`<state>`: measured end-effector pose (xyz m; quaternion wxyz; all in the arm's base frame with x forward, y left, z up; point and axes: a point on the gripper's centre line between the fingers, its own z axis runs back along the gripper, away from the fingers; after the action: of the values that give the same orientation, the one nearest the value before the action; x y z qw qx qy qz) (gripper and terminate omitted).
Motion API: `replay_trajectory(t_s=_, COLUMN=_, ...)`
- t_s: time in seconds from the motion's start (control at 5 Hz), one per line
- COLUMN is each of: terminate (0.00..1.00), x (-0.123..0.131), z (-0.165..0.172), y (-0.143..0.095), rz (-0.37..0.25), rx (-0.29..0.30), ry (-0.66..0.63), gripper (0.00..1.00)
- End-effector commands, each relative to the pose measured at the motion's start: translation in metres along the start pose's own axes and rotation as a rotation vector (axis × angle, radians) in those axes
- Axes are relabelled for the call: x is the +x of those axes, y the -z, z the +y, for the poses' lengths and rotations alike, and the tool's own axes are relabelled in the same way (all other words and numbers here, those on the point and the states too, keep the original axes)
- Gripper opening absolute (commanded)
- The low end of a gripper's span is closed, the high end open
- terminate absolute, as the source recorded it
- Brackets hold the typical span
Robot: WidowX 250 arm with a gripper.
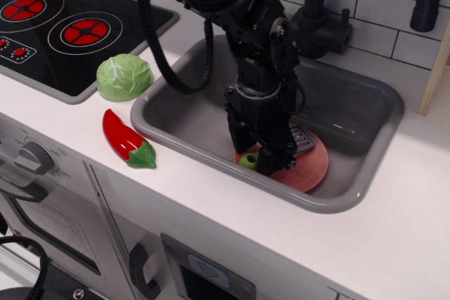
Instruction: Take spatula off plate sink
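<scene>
Grey sink (365,110) set in a white counter (394,237), pink plate (309,166) at its front, black hand (266,163) low over the lime-handled spatula (249,160) on the plate, finger positions hidden, green cabbage (124,76) and red chili pepper (125,138) left of the sink, black stovetop (63,26) behind them

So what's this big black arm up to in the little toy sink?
A black robot arm reaches down into the grey sink, where a pink plate lies with a toy spatula on it. Its fingers are down at the spatula's lime-green handle, but whether they have closed on it is hidden. The spatula is not yet off the plate. On the counter to the left sit a toy cabbage and a red chili pepper.
</scene>
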<state>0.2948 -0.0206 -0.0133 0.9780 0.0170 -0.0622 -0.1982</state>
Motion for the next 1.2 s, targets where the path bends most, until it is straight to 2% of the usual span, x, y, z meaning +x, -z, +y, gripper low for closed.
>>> replay_trajectory(t_s=0.0, terminate=0.0, x=0.006, z=0.006, y=-0.016, rz=-0.05, rx=-0.015, ry=-0.006, gripper=0.0)
replay_trajectory(t_s=0.2, terminate=0.0, x=0.009, z=0.01, y=-0.032, rz=-0.09, rx=-0.043, ry=-0.019, gripper=0.0)
replay_trajectory(t_s=0.6, terminate=0.0, x=0.003, z=0.049, y=-0.05, rz=-0.187, rx=0.045, ry=-0.163, gripper=0.0)
replay_trajectory(t_s=0.8, terminate=0.0, x=-0.007, z=0.073, y=-0.051, rz=-0.182, rx=0.081, ry=-0.229, gripper=0.0)
replay_trajectory(t_s=1.0, terminate=0.0, x=-0.016, z=0.089, y=-0.049, rz=-0.148, rx=0.082, ry=-0.307, gripper=0.0)
